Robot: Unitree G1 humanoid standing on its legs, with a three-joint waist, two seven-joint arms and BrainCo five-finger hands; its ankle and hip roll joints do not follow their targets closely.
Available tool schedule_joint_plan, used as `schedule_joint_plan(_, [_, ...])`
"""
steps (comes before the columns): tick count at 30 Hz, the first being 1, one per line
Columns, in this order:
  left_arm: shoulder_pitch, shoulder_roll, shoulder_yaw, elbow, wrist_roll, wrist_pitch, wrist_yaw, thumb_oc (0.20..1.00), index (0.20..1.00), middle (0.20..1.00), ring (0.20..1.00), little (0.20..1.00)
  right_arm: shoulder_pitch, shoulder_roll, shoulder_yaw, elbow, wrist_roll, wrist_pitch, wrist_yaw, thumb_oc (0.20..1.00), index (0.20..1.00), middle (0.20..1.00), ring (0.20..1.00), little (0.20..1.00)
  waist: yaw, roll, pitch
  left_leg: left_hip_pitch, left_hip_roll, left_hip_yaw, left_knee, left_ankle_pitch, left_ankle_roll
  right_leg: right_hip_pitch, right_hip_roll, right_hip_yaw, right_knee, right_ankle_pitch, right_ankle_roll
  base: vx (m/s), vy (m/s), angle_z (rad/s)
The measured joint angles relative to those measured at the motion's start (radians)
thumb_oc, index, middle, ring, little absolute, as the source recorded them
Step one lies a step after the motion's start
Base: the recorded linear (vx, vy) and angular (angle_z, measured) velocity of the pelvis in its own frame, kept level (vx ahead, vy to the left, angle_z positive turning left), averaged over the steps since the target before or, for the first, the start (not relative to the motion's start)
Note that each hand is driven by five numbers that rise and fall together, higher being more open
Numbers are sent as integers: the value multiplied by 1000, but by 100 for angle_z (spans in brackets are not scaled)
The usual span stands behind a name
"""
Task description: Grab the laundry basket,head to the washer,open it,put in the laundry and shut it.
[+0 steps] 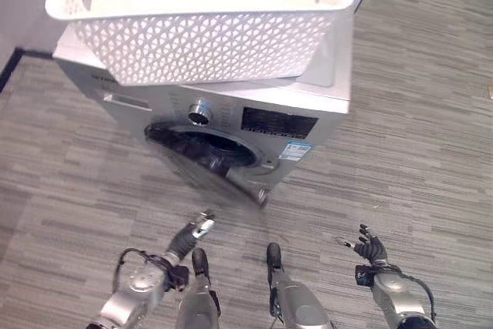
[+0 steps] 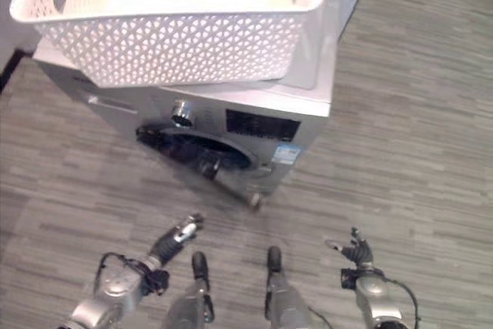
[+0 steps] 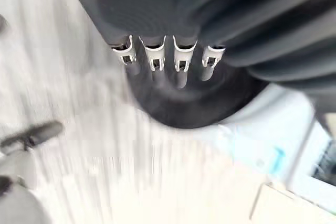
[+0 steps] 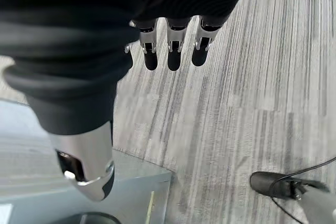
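While the white laundry basket (image 1: 200, 17) sits on top of the silver washer (image 1: 323, 75), its far rim is cut off by the frame edge, and nothing inside it can be made out. Its perforated front wall overhangs the washer's front edge a little. Below the basket, the washer's front panel carries a round knob (image 1: 199, 112) and a dark display (image 1: 279, 123). The round door opening (image 1: 202, 148) is dark, with the door (image 1: 245, 184) tilted outward at its lower right edge; what lies inside the drum is too dark to tell.

Low in the head views, the left hand (image 1: 197, 229) reaches toward the washer's front with fingers straight and holding nothing, apart from the machine. Its wrist view shows the fingers (image 3: 181, 69) extended toward the dark opening, though that picture is smeared. The right hand (image 1: 370, 247) hangs over the grey striped floor (image 1: 416, 136), well to the right of the washer, fingers spread loosely and empty.
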Motion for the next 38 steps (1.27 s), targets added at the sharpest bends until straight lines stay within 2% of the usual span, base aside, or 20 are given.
schedule_joint_plan(2, [-22,-3,2,6,7,4,1,1000,1000,1000,1000,1000,6,2,22,12,-1,0,1,1000,1000,1000,1000,1000,-16,11,-9,32,8,14,0,-6,-6,19,8,16,0,-3,-4,5,-20,-26])
schedule_joint_plan(4, [-36,-24,8,36,20,8,2,1000,1000,1000,1000,1000,0,7,22,55,-1,2,3,1000,1000,1000,1000,1000,-13,24,-32,55,13,41,0,-16,-2,29,12,41,1,-2,-7,16,-24,-35])
schedule_joint_plan(6, [-82,-43,22,15,54,7,9,1000,1000,1000,1000,1000,16,7,22,84,-1,3,2,1000,1000,1000,1000,1000,-38,46,-58,74,22,53,-1,-19,-6,43,19,49,2,2,-8,20,-45,-23])
schedule_joint_plan(8, [-77,-58,54,-29,61,0,10,1000,1000,1000,1000,1000,36,21,21,106,-1,3,1,1000,1000,1000,1000,1000,-41,50,-74,91,30,57,-1,-21,-7,59,25,53,1,-1,-12,25,-49,-9])
schedule_joint_plan(11, [-70,-140,102,-43,61,-42,15,1000,1000,1000,1000,1000,94,47,18,119,1,2,1,1000,1000,1000,1000,1000,-38,54,-121,103,41,49,-1,-21,-9,76,35,43,-1,-7,-20,19,-53,6])
schedule_joint_plan(13, [-55,-152,99,-38,78,-60,20,1000,1000,1000,1000,1000,111,64,20,125,3,0,2,1000,1000,1000,1000,1000,-33,49,-133,113,46,38,-1,-23,-9,92,40,36,-1,-13,-27,4,-51,11])
schedule_joint_plan(15, [-23,-159,116,-8,128,-106,33,1000,1000,1000,1000,1000,127,85,19,130,8,-6,2,1000,1000,1000,1000,1000,-22,41,-148,113,49,22,-1,-22,-9,99,44,25,-1,-16,-31,1,-27,15])
schedule_joint_plan(18, [1,-184,149,87,139,-135,54,1000,1000,1000,1000,1000,155,97,19,145,10,-13,2,1000,1000,1000,1000,1000,0,31,-162,114,51,-1,-2,-25,-14,110,44,6,-1,-21,-37,-9,3,22])
schedule_joint_plan(19, [34,-235,224,205,123,-161,49,1000,1000,1000,1000,1000,143,105,14,194,10,-21,3,1000,1000,1000,1000,1000,15,31,-179,115,49,-12,-2,-25,-15,120,42,-9,-1,-24,-36,-8,35,25])
schedule_joint_plan(20, [46,-245,254,252,114,-157,58,1000,1000,1000,1000,1000,143,108,11,203,10,-21,3,1000,1000,1000,1000,1000,11,29,-183,117,49,-21,-2,-25,-15,123,41,-15,-1,-28,-36,-16,43,26])
schedule_joint_plan(22, [91,-227,298,396,121,-168,54,1000,1000,1000,1000,1000,153,110,-10,204,10,-26,6,1000,1000,1000,1000,1000,26,25,-204,116,47,-29,-2,-25,-15,126,39,-19,-1,-33,-36,-19,36,13])
schedule_joint_plan(24, [118,-221,326,450,126,-169,62,1000,1000,1000,1000,1000,157,110,-24,207,10,-30,6,1000,1000,1000,1000,1000,46,24,-205,115,45,-30,-2,-24,-14,127,36,-21,-1,-32,-35,-34,53,3])
schedule_joint_plan(25, [128,-230,347,523,146,-201,68,1000,1000,1000,1000,1000,147,111,-36,246,10,-43,11,1000,1000,1000,1000,1000,56,24,-210,115,38,-34,-2,-21,-11,129,31,-25,-1,-32,-30,-29,48,7])
schedule_joint_plan(26, [128,-237,363,579,165,-203,74,1000,1000,1000,1000,1000,141,111,-46,267,10,-43,15,1000,1000,1000,1000,1000,63,26,-214,115,35,-37,-2,-21,-11,131,28,-29,-1,-33,-27,-27,57,21])
schedule_joint_plan(27, [118,-240,373,679,182,-203,87,1000,1000,1000,1000,1000,140,110,-52,289,10,-45,20,1000,1000,1000,1000,1000,63,27,-219,113,33,-51,-2,-21,-11,139,22,-43,-1,-36,-23,-23,40,21])
schedule_joint_plan(30, [122,-240,375,820,230,-210,112,1000,1000,1000,1000,1000,136,117,-52,324,9,-46,20,1000,1000,1000,1000,1000,72,23,-221,111,24,-57,-2,-21,-11,141,17,-49,-1,-39,-23,-23,55,14])
schedule_joint_plan(31, [92,-264,400,997,269,-224,124,1000,1000,1000,1000,1000,115,119,-46,371,9,-48,20,1000,1000,1000,1000,1000,72,24,-226,110,21,-60,-6,-24,-15,144,14,-54,-1,-39,-23,-16,53,7])
schedule_joint_plan(33, [59,-288,423,1189,304,-214,144,1000,1000,1000,1000,1000,93,124,-44,425,7,-48,21,1000,1000,1000,1000,1000,69,23,-241,108,20,-70,-6,-25,-15,146,9,-65,-1,-42,-20,5,42,16])
schedule_joint_plan(34, [73,-298,436,1210,334,-192,158,1000,1000,1000,1000,1000,93,129,-44,466,0,-46,21,1000,1000,1000,1000,1000,69,18,-249,102,17,-81,-6,-24,-15,147,7,-72,-1,-46,-19,22,37,23])
schedule_joint_plan(38, [86,-309,448,1201,336,-189,158,1000,1000,1000,1000,1000,107,136,0,532,-27,-33,24,1000,1000,1000,1000,1000,95,9,-263,90,4,-116,-2,-24,-15,155,0,-105,-1,-54,-15,21,27,25])
